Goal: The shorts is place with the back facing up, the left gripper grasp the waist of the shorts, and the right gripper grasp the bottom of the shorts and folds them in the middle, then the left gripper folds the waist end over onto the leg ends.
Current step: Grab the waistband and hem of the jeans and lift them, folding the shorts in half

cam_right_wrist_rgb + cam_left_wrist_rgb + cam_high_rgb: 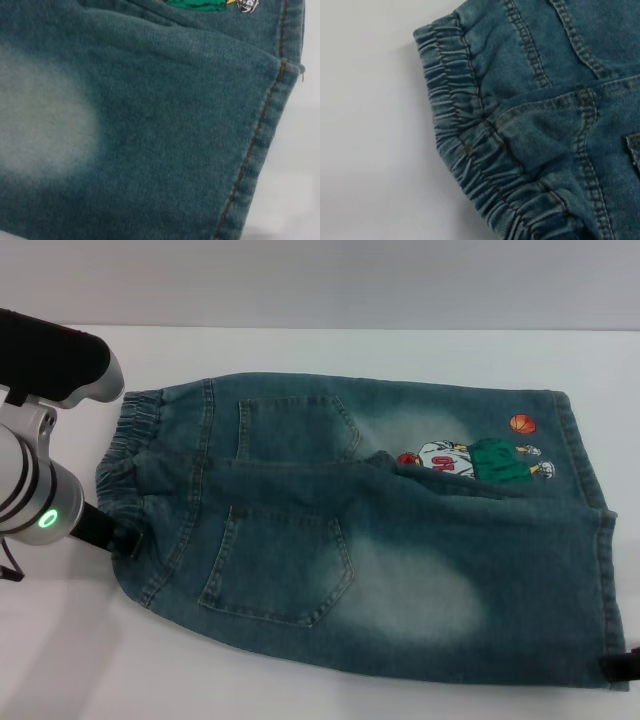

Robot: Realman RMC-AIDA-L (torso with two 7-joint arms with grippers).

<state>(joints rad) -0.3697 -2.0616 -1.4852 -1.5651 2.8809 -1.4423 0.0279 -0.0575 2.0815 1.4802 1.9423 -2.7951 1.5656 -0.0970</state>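
Shorts (370,540) lie spread flat on the white table (300,350), back side up, two patch pockets showing, waist (125,455) toward the robot's left and the leg hems (600,580) toward its right. Left claw (120,537) sits right at the near corner of the gathered waistband, its black tip touching the denim there; whether it is apart or pinched on the fabric, I can't tell. Right claw (622,667) just peeks in as a dark block at the near corner of the closer leg hem, and its state can't be made out. On the far leg, a cartoon figure print (475,460) with an orange basketball (522,424); red characters on its white jersey, too small to read.
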